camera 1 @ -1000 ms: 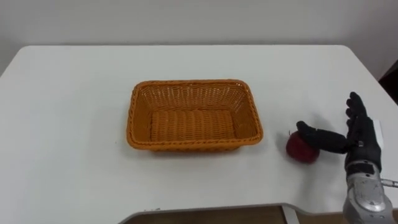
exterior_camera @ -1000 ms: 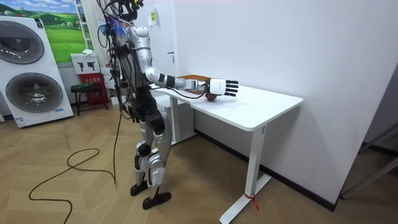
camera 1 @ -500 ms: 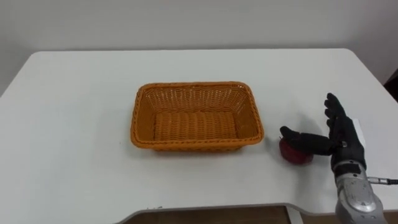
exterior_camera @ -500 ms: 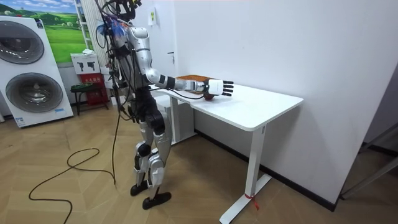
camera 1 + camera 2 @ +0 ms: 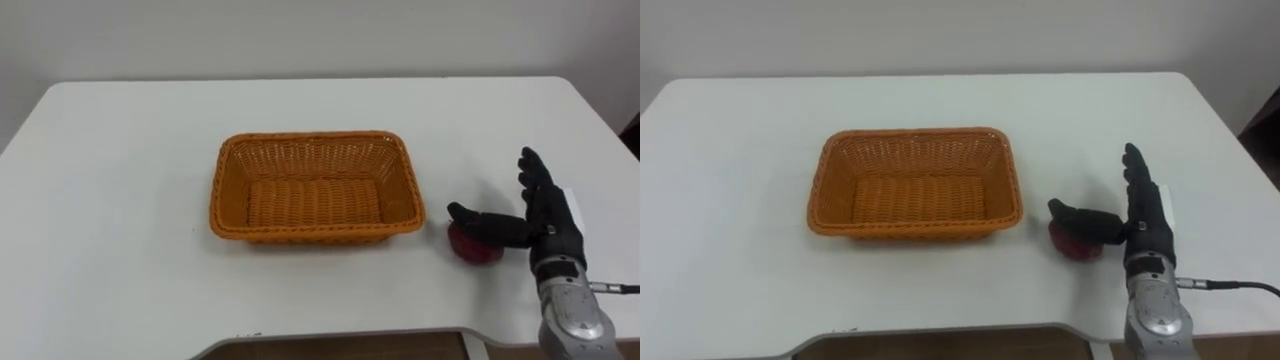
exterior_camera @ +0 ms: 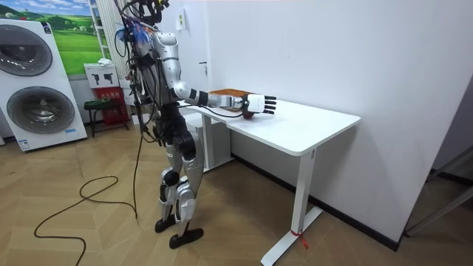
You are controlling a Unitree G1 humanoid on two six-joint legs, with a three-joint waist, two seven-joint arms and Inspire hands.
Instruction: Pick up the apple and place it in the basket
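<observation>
With the apple (image 5: 472,251) sitting just right of the basket (image 5: 314,236), the right hand (image 5: 550,225) stands farther right, fingers straight and side by side, thumb stretched over the apple; closing must go basketward, I'd say.

Soft, even indoor light, seemingly from overhead, leaves the white table (image 5: 120,200) bright with no hard glare. The wicker basket (image 5: 313,186) throws a faint, narrow shadow along its near edge. The red apple (image 5: 472,250) reads dark beneath the thumb of the right hand (image 5: 548,225).
</observation>
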